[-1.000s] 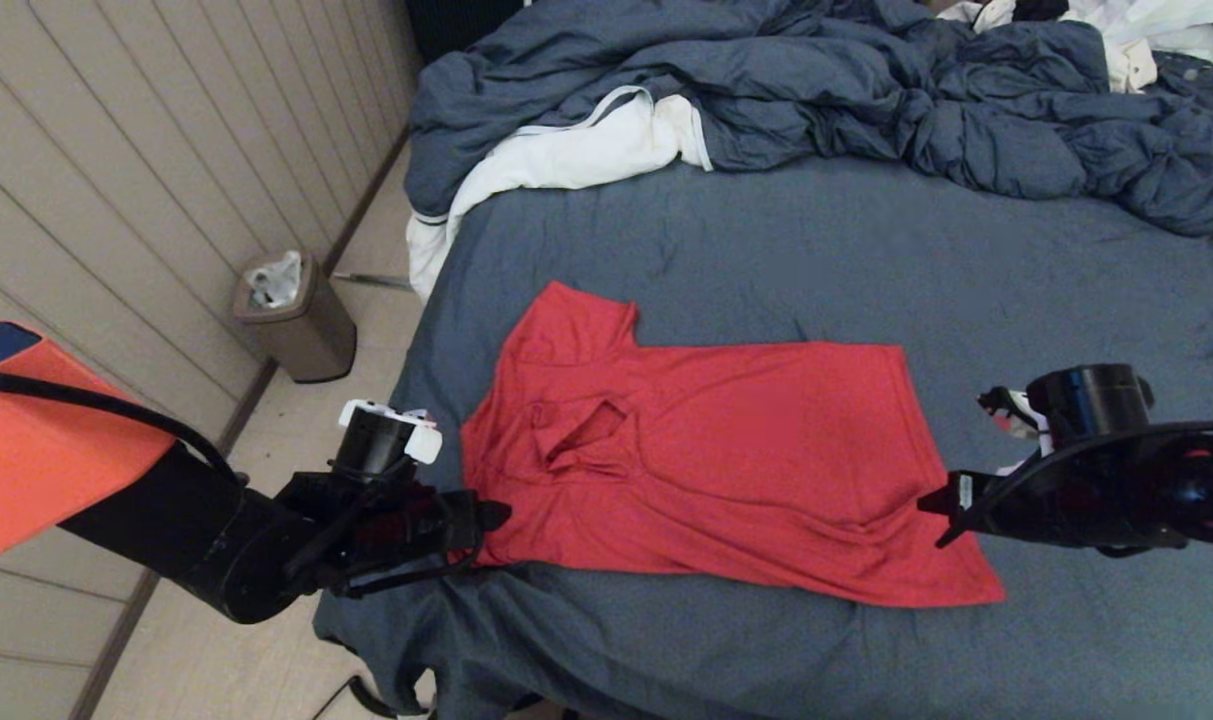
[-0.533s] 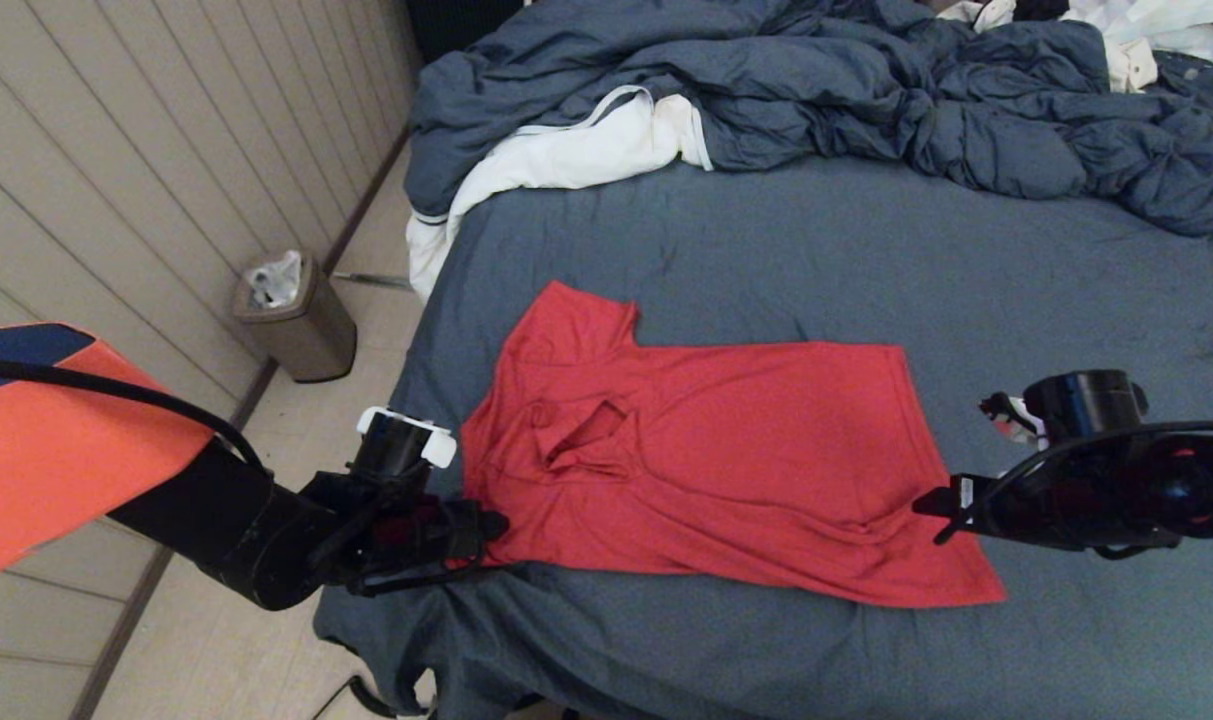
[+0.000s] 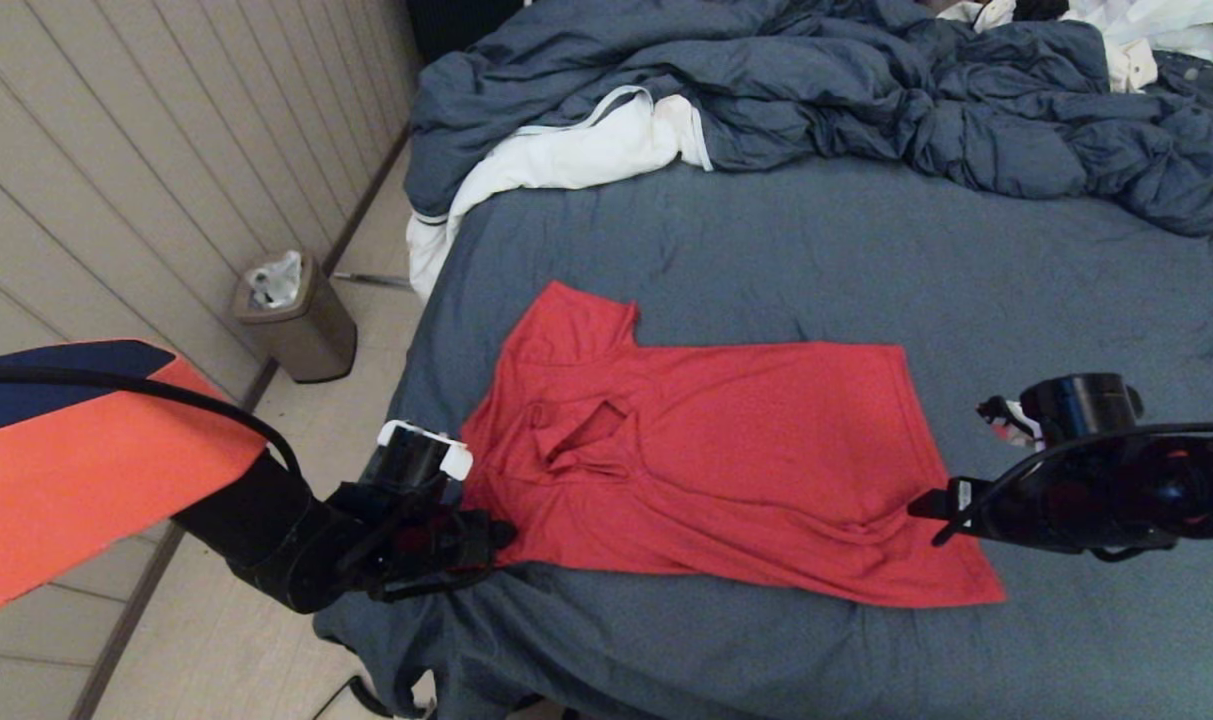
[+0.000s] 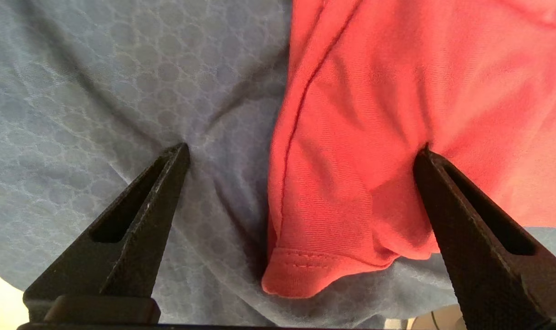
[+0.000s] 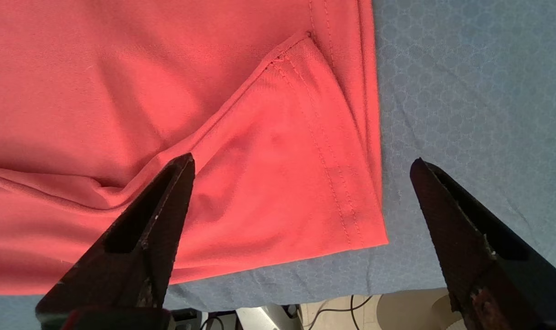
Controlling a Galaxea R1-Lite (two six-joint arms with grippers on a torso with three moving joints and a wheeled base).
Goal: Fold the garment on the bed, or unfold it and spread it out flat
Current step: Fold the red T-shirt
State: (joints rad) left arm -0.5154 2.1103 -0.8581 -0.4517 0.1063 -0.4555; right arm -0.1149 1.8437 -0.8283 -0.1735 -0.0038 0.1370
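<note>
The red T-shirt (image 3: 706, 450) lies spread on the slate-blue bed (image 3: 866, 260), plain side up, neck toward the left, hem toward the right. My left gripper (image 3: 496, 530) is open at the shirt's near-left sleeve; in the left wrist view the sleeve hem (image 4: 300, 270) sits between the open fingers, one fingertip (image 4: 431, 165) touching the red cloth. My right gripper (image 3: 931, 505) is open over the shirt's near-right hem corner (image 5: 365, 229), which lies flat between the jaws in the right wrist view. The print is hidden.
A rumpled blue duvet (image 3: 866, 90) is heaped at the far end of the bed, with a white cloth (image 3: 566, 155) beside it. A bin (image 3: 291, 315) stands on the floor at the left by the panelled wall. The bed's near edge (image 5: 305, 284) is close below both grippers.
My left arm has edged to the right, bringing its gripper closer to the sleeve. The right gripper has shifted slightly left. The shirt has not moved.
</note>
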